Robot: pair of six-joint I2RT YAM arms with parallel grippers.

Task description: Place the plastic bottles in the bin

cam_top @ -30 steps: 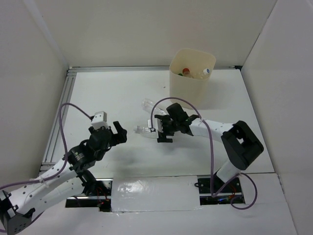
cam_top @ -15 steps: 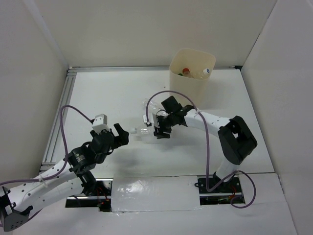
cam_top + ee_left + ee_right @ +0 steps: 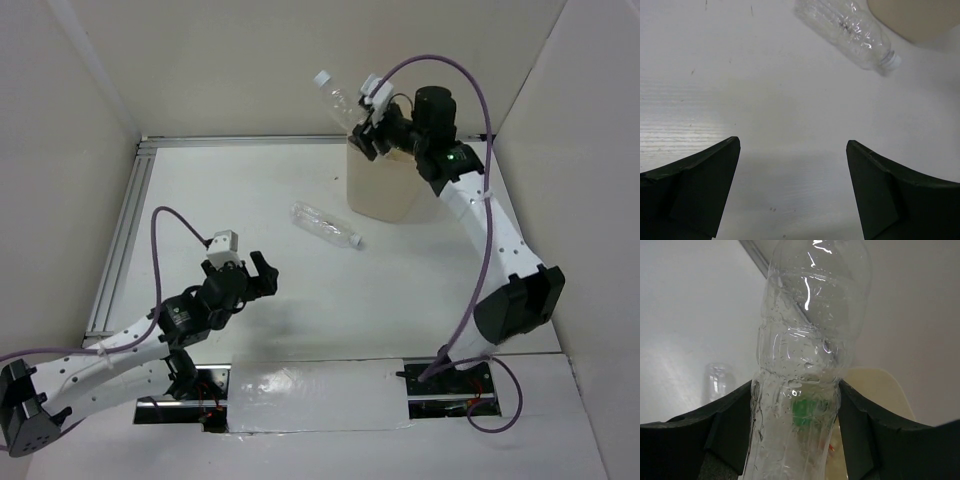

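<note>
The right gripper is raised high at the far side of the white table, approx. over the left part of the rim of the tall cream-beige plastic bin. Its jaws are closed on the body of a clear plastic bottle w/ white cap. This bottle is tilted, w/ the cap end up and to the left, outside the rim line. In the right wrist view the bottle fills the gap between the jaws, and a green shape shows through it, low by the bin.

A second clear plastic bottle lies on its side on the table, near the bin's front-left side but apart from it, cap end toward the near right.

The left gripper is low over the near-left part of the table, jaws wide w/ nothing between them. The lying bottle is well ahead of it.
</note>
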